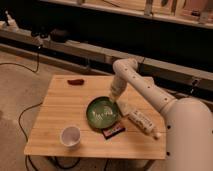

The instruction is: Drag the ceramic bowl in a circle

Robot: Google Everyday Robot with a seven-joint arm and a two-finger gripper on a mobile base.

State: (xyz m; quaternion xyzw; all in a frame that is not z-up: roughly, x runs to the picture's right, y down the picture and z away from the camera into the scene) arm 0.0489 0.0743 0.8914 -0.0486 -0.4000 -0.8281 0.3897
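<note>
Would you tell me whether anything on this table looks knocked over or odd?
A white bottle lies on its side beside the ceramic bowl; the end effector is at that bowl's far rim.

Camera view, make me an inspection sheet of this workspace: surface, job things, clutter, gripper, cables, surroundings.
Surface: light wooden square table, level, with several things on it.
Job's things: wide glossy green ceramic bowl, upright, a little right of the table's middle.
Clutter: small white cup, upright at the front left; small red object near the far edge; dark flat packet by the bowl's front right rim; white bottle lying on its side to the right of the bowl.
Gripper: gripper, lowered at the bowl's far right rim, on the white arm.
Cables: black cable on the floor left of the table.
Surroundings: long grey ledge behind the table, dark above it.
</note>
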